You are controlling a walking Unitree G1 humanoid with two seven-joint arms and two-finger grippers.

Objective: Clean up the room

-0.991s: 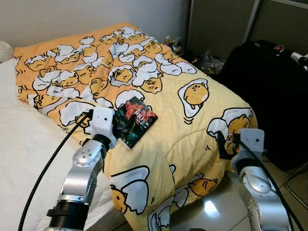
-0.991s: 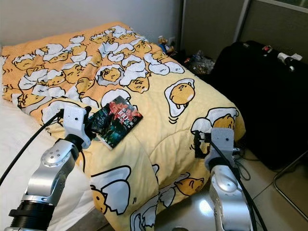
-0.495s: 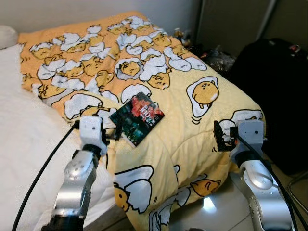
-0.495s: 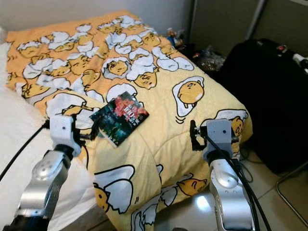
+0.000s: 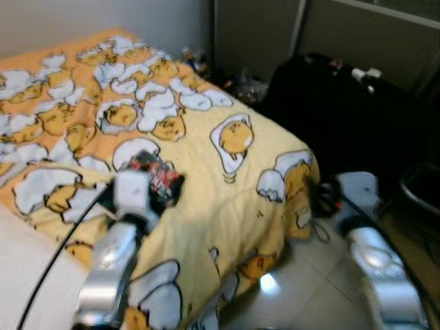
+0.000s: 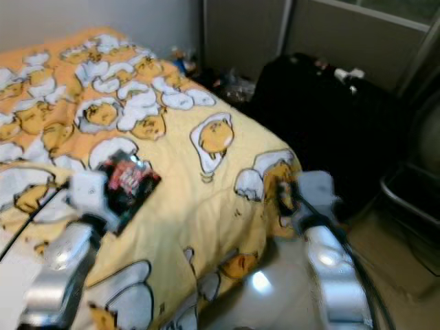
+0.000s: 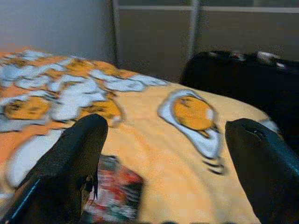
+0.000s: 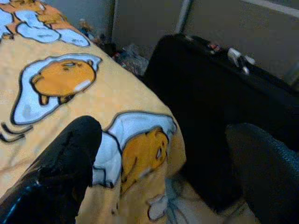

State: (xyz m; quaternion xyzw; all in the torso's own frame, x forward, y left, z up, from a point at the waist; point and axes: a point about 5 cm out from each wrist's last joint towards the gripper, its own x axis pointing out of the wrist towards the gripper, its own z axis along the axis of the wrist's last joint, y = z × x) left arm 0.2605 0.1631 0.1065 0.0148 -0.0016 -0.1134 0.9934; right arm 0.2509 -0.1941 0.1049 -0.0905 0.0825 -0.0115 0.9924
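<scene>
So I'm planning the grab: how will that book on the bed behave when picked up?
The book looks thin and flat, so probably light, perhaps a little bendy. Its cover seems glossy, so it may slip. It lies on the soft blanket, which will likely give under the open left gripper.

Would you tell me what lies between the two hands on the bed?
In the left eye view, only yellow egg-print blanket lies between the left hand, by the book, and the right hand.

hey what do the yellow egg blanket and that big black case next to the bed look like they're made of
The blanket looks like soft quilted fabric, probably cotton or polyester: matte, puffy, with stitched seams and folds. The black case looks like matte woven synthetic, likely nylon: dull, no shine. Blur leaves both uncertain.
</scene>
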